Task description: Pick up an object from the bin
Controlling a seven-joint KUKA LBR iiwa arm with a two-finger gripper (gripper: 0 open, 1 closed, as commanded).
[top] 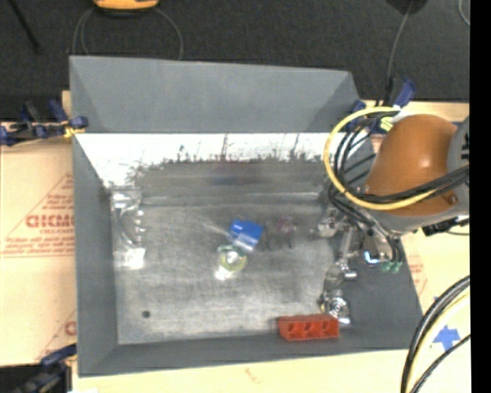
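In the grey metal bin (98, 244), the red rectangular plastic brick (309, 327) lay along the near wall, toward the right corner. The robot's hand (336, 305) hung just behind the brick's right end, close to the right wall. The blue plastic block (246, 232) sat near the middle of the floor, with the pale round translucent piece (230, 261) just before it, slightly left. The clear plastic cup-like piece (129, 228) lay by the left wall, well apart.

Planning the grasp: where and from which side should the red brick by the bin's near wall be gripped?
Probably from above: grip the red brick at its middle, across its short width. It lies flat, long side along the bin wall, likely blocking a side approach.
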